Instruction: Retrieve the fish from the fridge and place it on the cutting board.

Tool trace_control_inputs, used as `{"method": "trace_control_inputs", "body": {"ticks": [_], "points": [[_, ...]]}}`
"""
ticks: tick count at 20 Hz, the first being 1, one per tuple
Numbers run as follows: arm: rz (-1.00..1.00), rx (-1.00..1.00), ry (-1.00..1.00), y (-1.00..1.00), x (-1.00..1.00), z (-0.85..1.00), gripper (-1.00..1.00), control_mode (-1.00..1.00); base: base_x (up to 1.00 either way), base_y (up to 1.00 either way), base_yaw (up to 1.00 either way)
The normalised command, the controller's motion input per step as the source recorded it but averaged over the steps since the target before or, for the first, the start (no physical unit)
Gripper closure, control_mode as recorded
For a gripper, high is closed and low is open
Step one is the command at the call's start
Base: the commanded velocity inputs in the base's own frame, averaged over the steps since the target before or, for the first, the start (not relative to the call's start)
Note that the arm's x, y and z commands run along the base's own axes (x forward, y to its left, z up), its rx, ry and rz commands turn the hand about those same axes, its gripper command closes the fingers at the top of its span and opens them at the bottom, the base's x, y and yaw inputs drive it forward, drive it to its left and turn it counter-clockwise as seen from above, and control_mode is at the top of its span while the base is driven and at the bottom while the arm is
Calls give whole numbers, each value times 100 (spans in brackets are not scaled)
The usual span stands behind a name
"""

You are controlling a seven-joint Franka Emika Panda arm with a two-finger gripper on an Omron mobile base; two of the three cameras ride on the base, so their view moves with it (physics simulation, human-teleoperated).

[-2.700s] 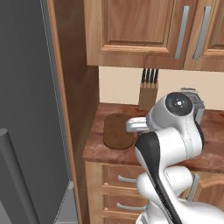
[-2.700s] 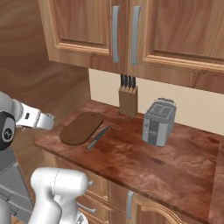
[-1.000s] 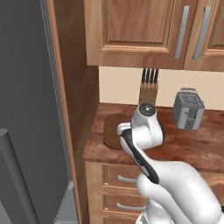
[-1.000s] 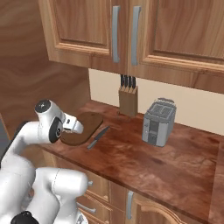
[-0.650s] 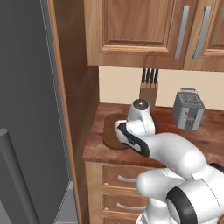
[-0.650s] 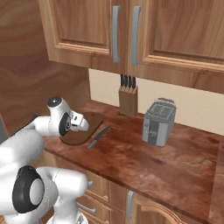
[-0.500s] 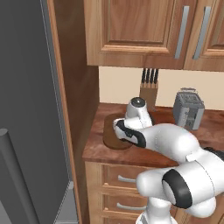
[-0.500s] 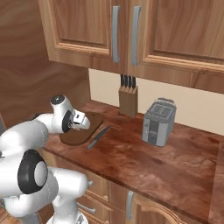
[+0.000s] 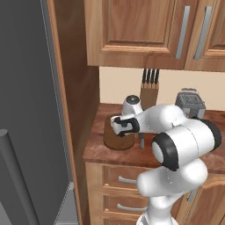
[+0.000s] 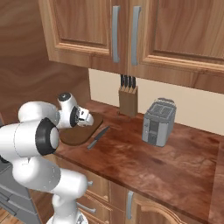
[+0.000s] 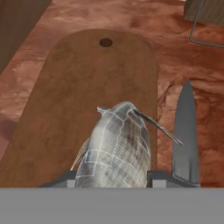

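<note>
The reddish-brown table (image 10: 144, 162) carries the cutting board (image 11: 87, 87) near its left end, a knife (image 11: 186, 131) just beside. The pincer (image 11: 114, 177) grips the fish (image 11: 116, 148) over the board.

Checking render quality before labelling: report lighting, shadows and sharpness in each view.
Left base view: even, flat light, the fridge a dull grey, no glare. Right base view: soft light, a faint shadow under the knife, the toaster crisp. Hand view: the fish looms large and faceted over the cutting board, with coarse, slightly blurred textures.
</note>
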Motion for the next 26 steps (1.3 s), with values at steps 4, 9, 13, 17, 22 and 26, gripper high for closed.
{"method": "trace_control_inputs", "body": {"ticks": [4, 9, 13, 17, 22, 26], "points": [[0, -2, -3, 0, 30, -42, 100, -100, 0, 0, 0], [0, 0, 0, 0, 6, -42, 100, -100, 0, 0, 0], [0, 0, 0, 0, 0, -26, 100, -100, 0, 0, 0], [0, 1, 0, 0, 0, -7, 100, -100, 0, 0, 0], [0, 1, 0, 0, 0, -8, -100, -100, 0, 0, 0], [0, 0, 0, 0, 0, 0, -100, -100, 0, 0, 0]]}}
